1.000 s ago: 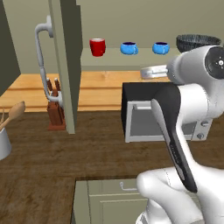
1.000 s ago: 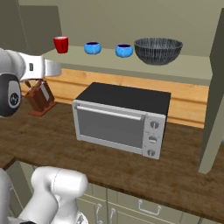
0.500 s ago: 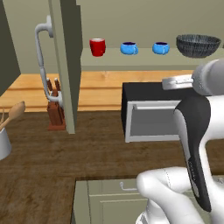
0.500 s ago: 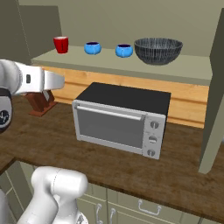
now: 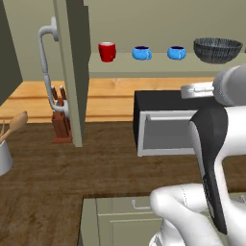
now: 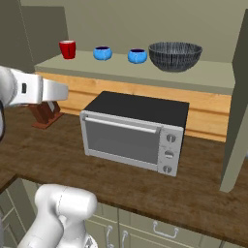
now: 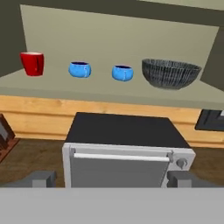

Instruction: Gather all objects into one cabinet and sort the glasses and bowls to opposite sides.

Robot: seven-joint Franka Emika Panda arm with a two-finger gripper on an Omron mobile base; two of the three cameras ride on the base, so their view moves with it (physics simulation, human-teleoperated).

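The mug (image 7: pixel 32 63) at upper left looks glossy red, like glazed ceramic. Both cups (image 7: pixel 80 69) (image 7: pixel 122 72) are smooth bright blue with a soft sheen. The bowl (image 7: pixel 169 73) is dark with fine pale ribs, rough-looking. The shelf (image 7: pixel 109 89) is matt pale grey-green. The oven (image 7: pixel 124 151) has a matt black top and brushed-metal front. The desk (image 6: pixel 121 181) is dark grained wood.

Utensil crock (image 5: pixel 4 156) cut by left edge

Cabinet shelf (image 5: pixel 158 65): red mug (image 5: pixel 107 51), 2 blue cups (image 5: pixel 141 53) (image 5: pixel 177 52), ribbed bowl (image 5: pixel 217 50) at right; door (image 5: pixel 72 67) open.
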